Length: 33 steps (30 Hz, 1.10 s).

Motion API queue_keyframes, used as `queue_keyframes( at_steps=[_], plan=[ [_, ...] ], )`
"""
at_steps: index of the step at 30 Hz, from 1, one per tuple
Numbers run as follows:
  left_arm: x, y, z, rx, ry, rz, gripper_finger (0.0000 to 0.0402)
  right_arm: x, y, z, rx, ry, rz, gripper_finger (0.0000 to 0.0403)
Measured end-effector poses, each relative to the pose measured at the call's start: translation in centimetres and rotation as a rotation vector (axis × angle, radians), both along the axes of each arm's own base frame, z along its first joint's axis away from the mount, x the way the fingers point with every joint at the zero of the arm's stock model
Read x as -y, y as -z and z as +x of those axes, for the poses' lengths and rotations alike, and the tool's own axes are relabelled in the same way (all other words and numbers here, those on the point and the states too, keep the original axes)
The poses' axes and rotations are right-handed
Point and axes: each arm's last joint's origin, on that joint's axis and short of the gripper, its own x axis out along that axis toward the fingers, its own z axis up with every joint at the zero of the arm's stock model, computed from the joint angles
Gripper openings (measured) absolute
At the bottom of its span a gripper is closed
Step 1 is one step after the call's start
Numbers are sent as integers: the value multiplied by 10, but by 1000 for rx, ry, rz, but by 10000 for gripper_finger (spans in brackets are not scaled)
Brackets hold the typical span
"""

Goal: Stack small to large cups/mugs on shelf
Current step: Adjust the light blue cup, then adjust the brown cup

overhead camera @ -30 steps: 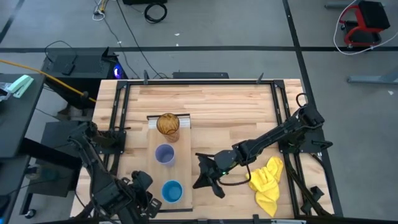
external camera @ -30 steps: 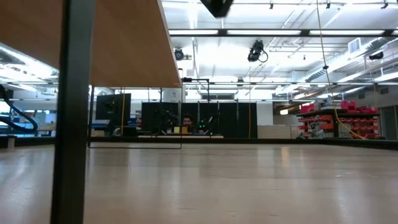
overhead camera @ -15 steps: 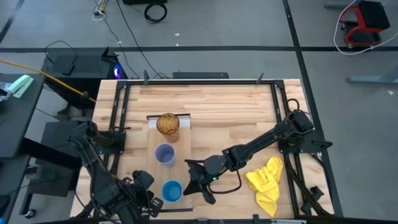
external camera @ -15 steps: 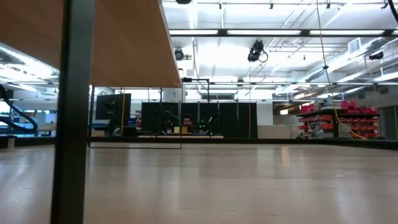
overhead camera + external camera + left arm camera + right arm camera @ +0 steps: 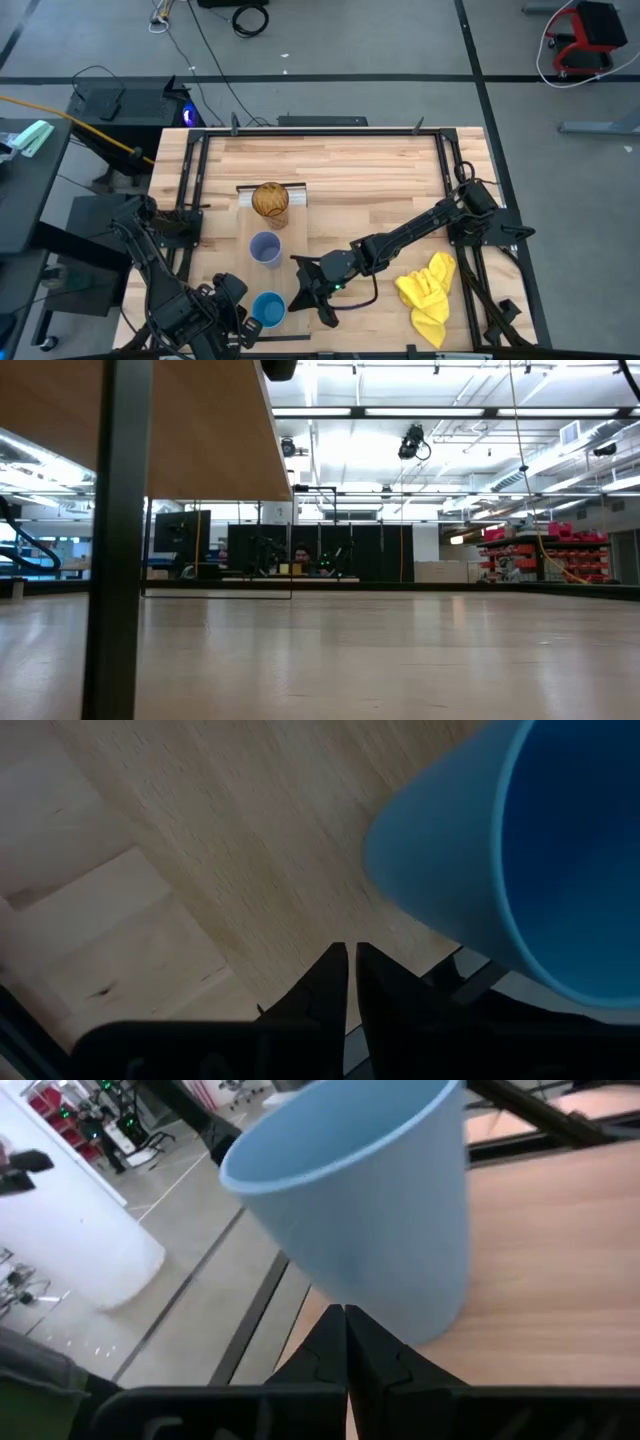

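Observation:
The shelf (image 5: 290, 235) is a pale board raised above the table on legs, with a white strip at its far end. Three cups stand on it in a row: the amber tumbler (image 5: 270, 200) farthest, the lavender cup (image 5: 264, 247) in the middle, and the blue cup (image 5: 268, 309) nearest. My right gripper (image 5: 296, 297) is shut, right beside the blue cup on its right. In the right wrist view (image 5: 345, 1315) the cup (image 5: 360, 1210) only looks tilted. My left gripper (image 5: 350, 955) is shut at the table's near left (image 5: 238, 320), just beside the blue cup (image 5: 520, 860). My right gripper pushes the blue cup's side wall, low down near its base (image 5: 380, 1305), with its shut fingertips. It comes about level from the table's right side. The cup stands upright. Its base is still on the shelf.
A crumpled yellow cloth (image 5: 428, 290) lies at the table's near right, beside my right arm. Dark metal frames run along the table's left (image 5: 190, 200) and right (image 5: 455, 180) sides. Bare table lies between the shelf and the cloth.
My right gripper has gone toward the table's left edge, from mid-table up to the blue cup. The blue cup has slid a little toward the left and near edges of the shelf.

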Motion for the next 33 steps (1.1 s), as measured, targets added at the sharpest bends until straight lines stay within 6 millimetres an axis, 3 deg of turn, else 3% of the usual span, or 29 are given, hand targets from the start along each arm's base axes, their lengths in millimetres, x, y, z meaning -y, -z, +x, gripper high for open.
queue_keyframes(
  at_steps=[8,13,20,25,33],
  plan=[
    [-2,1,-4,-25,5,34,25,17,-10,-6,-78,29,-30,3],
    [-4,2,-9,-57,13,76,19,33,-30,-17,-103,71,-70,3],
    [-9,2,-12,-91,14,123,23,83,-60,-22,-13,267,-242,2],
    [-9,2,-13,-96,13,128,27,127,-52,-15,-91,364,-256,2],
    [-9,2,-13,-94,-9,119,16,153,-51,-10,-80,392,-266,2]
  ],
)
